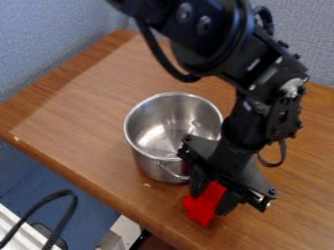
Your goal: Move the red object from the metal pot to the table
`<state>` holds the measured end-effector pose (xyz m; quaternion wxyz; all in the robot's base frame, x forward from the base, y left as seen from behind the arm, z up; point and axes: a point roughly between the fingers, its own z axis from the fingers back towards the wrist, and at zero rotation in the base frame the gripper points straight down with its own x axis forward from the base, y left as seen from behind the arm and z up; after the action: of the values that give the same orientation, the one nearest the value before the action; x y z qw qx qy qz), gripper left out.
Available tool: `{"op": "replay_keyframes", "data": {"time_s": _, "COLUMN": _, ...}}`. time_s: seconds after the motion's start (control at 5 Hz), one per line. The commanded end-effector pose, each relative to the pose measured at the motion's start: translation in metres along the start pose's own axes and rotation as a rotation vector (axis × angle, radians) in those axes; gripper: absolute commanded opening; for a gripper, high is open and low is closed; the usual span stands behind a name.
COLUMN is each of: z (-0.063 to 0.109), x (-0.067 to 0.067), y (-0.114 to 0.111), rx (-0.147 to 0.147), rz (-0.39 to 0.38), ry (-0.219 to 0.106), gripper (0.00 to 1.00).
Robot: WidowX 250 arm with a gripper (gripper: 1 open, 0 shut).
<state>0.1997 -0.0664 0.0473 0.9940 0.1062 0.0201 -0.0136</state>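
Observation:
The red object (204, 206) is a bright red block held upright near the front edge of the table (78, 93), just right of the metal pot (167, 132). My gripper (216, 191) is shut on its upper part, the black fingers on either side. The block's lower end is at or just above the wood; I cannot tell whether it touches. The shiny pot stands in the middle of the table, with nothing inside it that I can see. The black arm rises behind the block and covers the table's right side.
The table's front edge runs close under the red block, with the floor and a black cable (39, 220) below to the left. A blue wall (53, 34) stands behind the table. Bare wood lies left of the pot.

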Motion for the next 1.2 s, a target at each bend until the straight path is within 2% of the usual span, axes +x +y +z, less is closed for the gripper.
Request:
{"op": "replay_keyframes", "data": {"time_s": 0.0, "z": 0.004, "x": -0.001, "y": 0.013, "rx": 0.0, "rz": 0.022, "ry": -0.049, "gripper": 0.0}}
{"op": "replay_keyframes", "data": {"time_s": 0.2, "z": 0.001, "x": -0.006, "y": 0.032, "rx": 0.0, "rz": 0.047, "ry": -0.053, "gripper": 0.0}}
{"op": "replay_keyframes", "data": {"time_s": 0.4, "z": -0.011, "x": -0.012, "y": 0.048, "rx": -0.002, "rz": 0.065, "ry": -0.036, "gripper": 0.0}}
{"op": "replay_keyframes", "data": {"time_s": 0.6, "z": -0.017, "x": -0.016, "y": 0.057, "rx": -0.005, "rz": 0.023, "ry": -0.02, "gripper": 0.0}}
{"op": "replay_keyframes", "data": {"time_s": 0.8, "z": -0.011, "x": -0.014, "y": 0.061, "rx": -0.014, "rz": -0.018, "ry": -0.059, "gripper": 0.0}}
{"op": "replay_keyframes", "data": {"time_s": 1.0, "z": 0.007, "x": -0.005, "y": 0.053, "rx": -0.018, "rz": 0.025, "ry": -0.103, "gripper": 0.0}}
